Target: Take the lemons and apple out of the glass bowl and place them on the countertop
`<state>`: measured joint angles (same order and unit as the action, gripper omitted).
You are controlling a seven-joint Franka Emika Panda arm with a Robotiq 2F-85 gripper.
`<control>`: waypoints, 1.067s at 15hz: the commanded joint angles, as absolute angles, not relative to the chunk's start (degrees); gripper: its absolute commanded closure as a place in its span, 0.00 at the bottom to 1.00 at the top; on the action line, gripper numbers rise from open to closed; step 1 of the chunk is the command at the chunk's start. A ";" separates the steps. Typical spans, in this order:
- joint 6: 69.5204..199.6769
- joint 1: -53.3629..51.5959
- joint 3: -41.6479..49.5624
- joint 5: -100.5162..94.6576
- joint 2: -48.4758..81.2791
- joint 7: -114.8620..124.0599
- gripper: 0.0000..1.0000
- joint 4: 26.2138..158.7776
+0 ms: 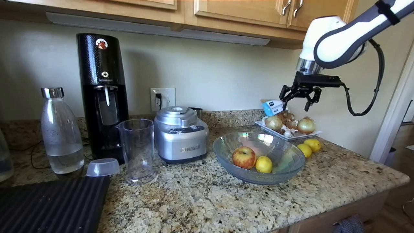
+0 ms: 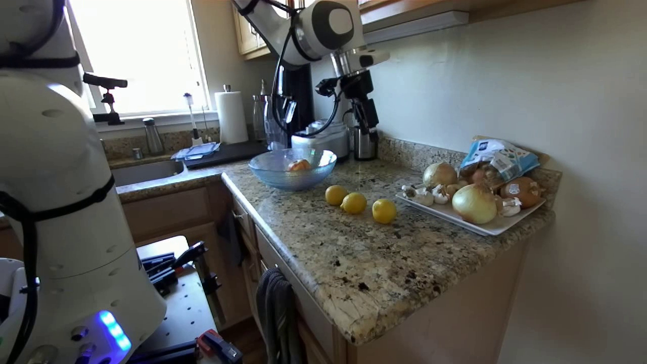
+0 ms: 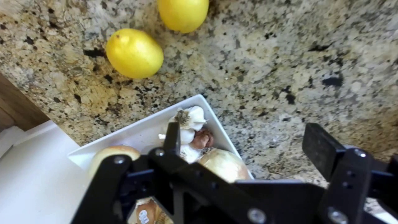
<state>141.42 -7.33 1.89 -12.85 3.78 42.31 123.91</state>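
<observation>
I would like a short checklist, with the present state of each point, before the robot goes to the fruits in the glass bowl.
1. Claw open and empty: ok.
2. Claw over the glass bowl: not ok; the wrist view shows countertop and white plate.
3. Apple and one lemon inside the glass bowl: ok.
4. Apple and that lemon apart: cannot tell.
5. Three other lemons resting on the countertop: ok.
</observation>
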 commanded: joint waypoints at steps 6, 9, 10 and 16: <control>136.22 -8.97 -7.11 -6.86 2.38 25.88 0.00 123.21; 133.67 -9.93 -8.86 -5.49 3.89 19.30 0.00 122.42; 132.71 -10.22 -9.41 -5.19 4.32 17.25 0.00 122.22; 131.56 -11.68 -10.74 -5.40 5.70 14.58 0.00 122.28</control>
<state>131.65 -11.35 -11.09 -5.47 5.72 14.60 122.34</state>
